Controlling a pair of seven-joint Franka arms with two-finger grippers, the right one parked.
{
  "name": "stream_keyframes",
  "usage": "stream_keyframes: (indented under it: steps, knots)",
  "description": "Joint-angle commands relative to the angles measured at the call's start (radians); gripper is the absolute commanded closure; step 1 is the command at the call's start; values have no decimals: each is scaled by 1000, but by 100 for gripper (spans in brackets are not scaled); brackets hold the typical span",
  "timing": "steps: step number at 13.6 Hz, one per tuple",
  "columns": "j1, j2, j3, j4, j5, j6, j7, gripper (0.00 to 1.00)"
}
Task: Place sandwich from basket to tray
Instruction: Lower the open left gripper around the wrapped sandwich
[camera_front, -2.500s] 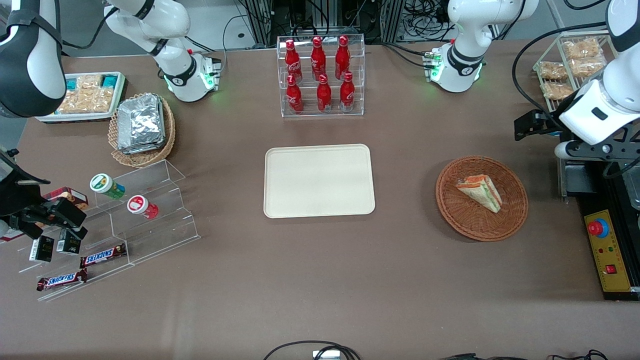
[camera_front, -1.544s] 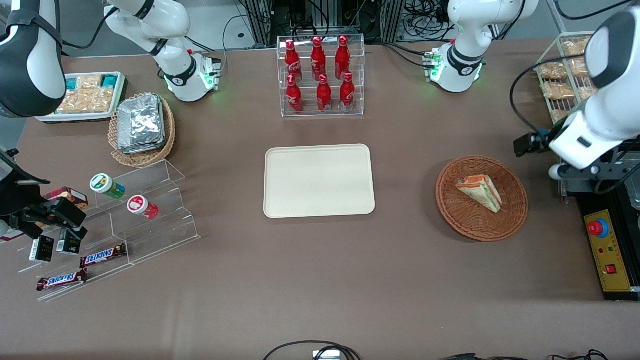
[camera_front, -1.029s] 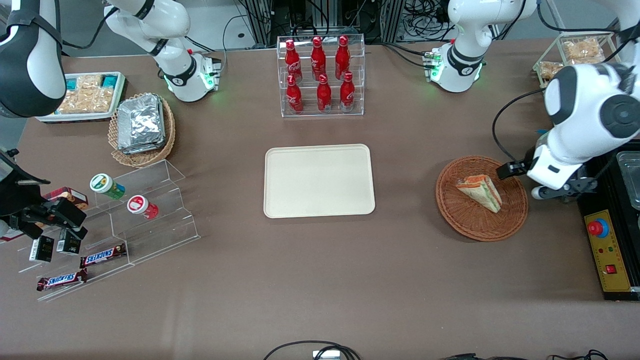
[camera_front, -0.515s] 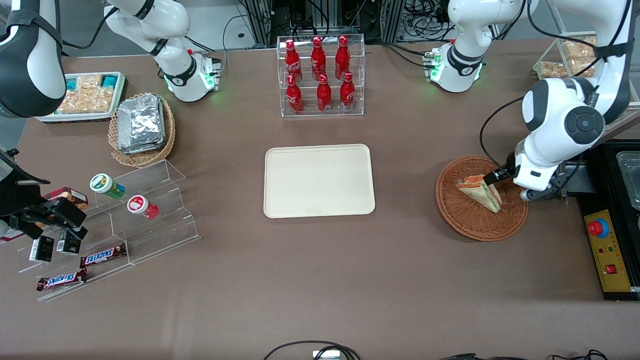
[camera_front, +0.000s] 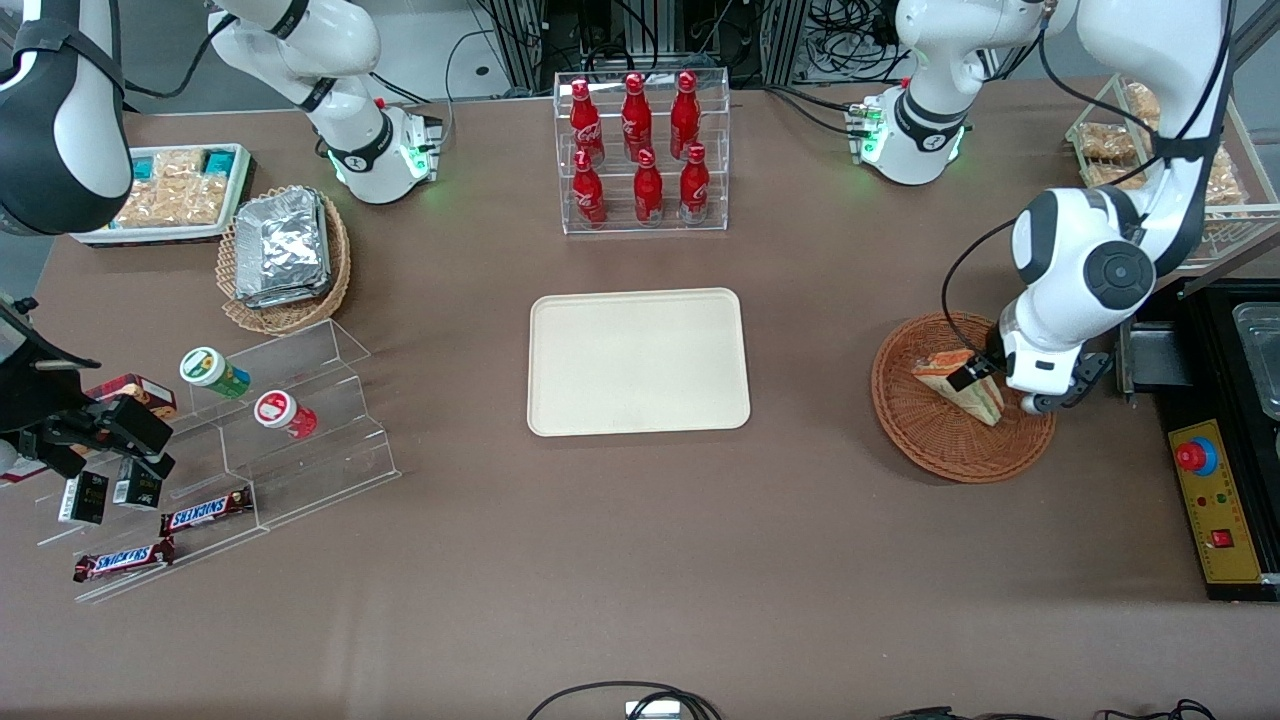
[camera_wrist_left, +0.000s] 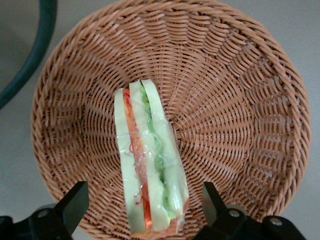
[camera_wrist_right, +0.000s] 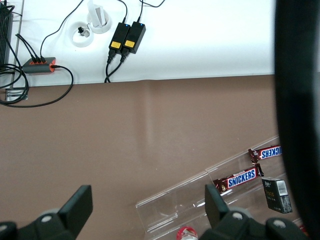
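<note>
A brown table (camera_front: 640, 560) with snack displays. Toward the working arm's end, a reddish wicker basket (camera_front: 935, 445) holds a wrapped wedge sandwich (camera_front: 985, 398), partly hidden by the arm above it. The gripper (camera_wrist_left: 145, 210) hovers over it, fingers (camera_wrist_left: 75, 202) spread wide either side, not touching. Nearer the middle, a cream tray (camera_front: 638, 361).

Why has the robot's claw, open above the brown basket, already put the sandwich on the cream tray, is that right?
Not quite: the sandwich lies in the basket, not on the tray. The left wrist view shows it between the open gripper's fingers.
</note>
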Motion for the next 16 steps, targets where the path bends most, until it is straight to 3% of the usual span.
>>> stream_keyframes:
  steps: [1, 7, 8, 9, 11, 12, 16]
  knots:
    - [-3, 12, -1, -27, 15, 57, -34, 0]
    - [-3, 60, -1, -44, 13, 110, -61, 1]
    - [-2, 67, 0, -42, 13, 111, -66, 11]
    - [-2, 72, 0, -42, 14, 116, -69, 31]
    - [-2, 76, 0, -42, 15, 119, -77, 88]
    - [0, 76, 0, -42, 15, 119, -77, 100]
    - [0, 67, 0, -35, 14, 105, -77, 100]
